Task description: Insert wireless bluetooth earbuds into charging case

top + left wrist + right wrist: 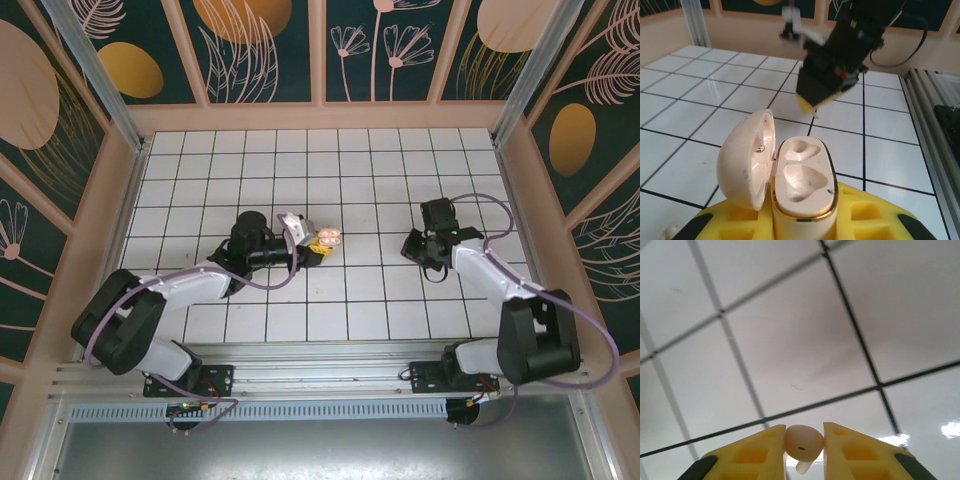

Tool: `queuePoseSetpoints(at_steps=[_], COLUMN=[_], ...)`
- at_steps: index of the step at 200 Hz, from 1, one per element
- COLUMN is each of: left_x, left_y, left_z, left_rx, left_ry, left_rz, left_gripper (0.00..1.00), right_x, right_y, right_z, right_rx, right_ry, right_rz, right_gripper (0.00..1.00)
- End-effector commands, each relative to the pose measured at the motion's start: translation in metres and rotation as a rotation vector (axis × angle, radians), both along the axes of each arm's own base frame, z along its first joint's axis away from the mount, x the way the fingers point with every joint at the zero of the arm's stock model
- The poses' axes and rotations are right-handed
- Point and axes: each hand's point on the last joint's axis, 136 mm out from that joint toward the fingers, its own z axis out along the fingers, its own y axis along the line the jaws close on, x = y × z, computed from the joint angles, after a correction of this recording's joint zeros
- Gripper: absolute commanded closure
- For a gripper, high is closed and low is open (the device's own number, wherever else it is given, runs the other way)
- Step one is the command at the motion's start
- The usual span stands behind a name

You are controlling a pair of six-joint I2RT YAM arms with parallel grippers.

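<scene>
Gripping the open charging case (802,200) from both sides, the left fingers (860,212) hold it upright over the white-tiled worktop (700,95). Its rounded lid (747,160) is swung out to the case's left, and its two hollow sockets (800,182) face up inside a gold rim (834,197). Beyond the case, in the left wrist camera, the right fingers (812,104), yellow-tipped on a black body, hang above the tiles, angled toward the case. Seen from overhead, the case (328,240) sits at the tip of the left fingers (310,250) near the middle of the worktop (380,170), while the right fingers (412,246) stand to the right of the case, well apart from it. The left arm (180,290) reaches in from the case's lower left and the right arm (500,290) from its lower right, a lilac cable (270,285) looping along the left one. The right wrist camera shows the yellow fingers (837,442) closed on a single pale earbud (803,442), its round head pinched between them and its short stem showing just beneath. Panels (260,50) patterned with leaves and flowers wall the space behind the case.
</scene>
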Motion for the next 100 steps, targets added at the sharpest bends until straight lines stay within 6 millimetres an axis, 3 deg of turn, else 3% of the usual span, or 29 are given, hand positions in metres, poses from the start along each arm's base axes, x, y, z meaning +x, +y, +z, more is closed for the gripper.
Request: queuePoseSetpoints(at_steps=[1, 56, 100], left_x=[0.000, 0.001, 0.002], left_y=[-0.016, -0.033, -0.037], left_z=[0.004, 0.004, 0.009], left_rx=[-0.035, -0.049, -0.061], left_ry=[-0.024, -0.020, -0.015], left_rz=[-0.033, -0.085, -0.099], left_gripper=[0.78, 0.78, 0.78], right_x=[0.015, 0.016, -0.005], right_y=[0.023, 0.069, 0.098], right_z=[0.032, 0.101, 0.132], right_rx=[0.042, 0.096, 0.136], right_ry=[-0.187, -0.524, -0.718], right_rz=[0.077, 0.257, 0.396], right_gripper=[0.77, 0.77, 0.77])
